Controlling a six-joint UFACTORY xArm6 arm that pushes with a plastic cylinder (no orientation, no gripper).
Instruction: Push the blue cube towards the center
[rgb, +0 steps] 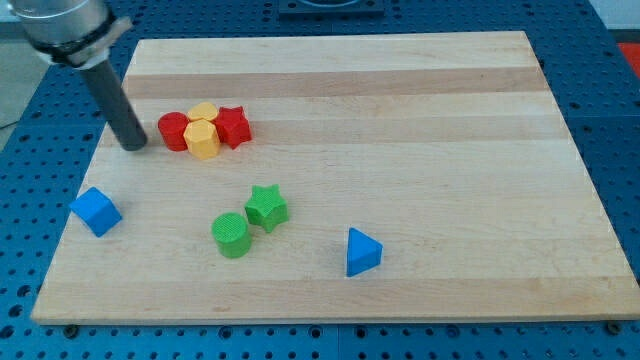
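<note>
The blue cube (96, 211) sits near the board's left edge, low in the view. My tip (134, 144) rests on the board above and a little right of the cube, apart from it. It stands just left of a tight cluster: a red round block (173, 131), two yellow blocks (203, 137) and a red star-like block (233, 126).
A green star (267, 206) and a green cylinder (231, 235) sit together below the board's middle. A blue triangular block (362, 252) lies to their right. The wooden board (400, 90) rests on a blue perforated table.
</note>
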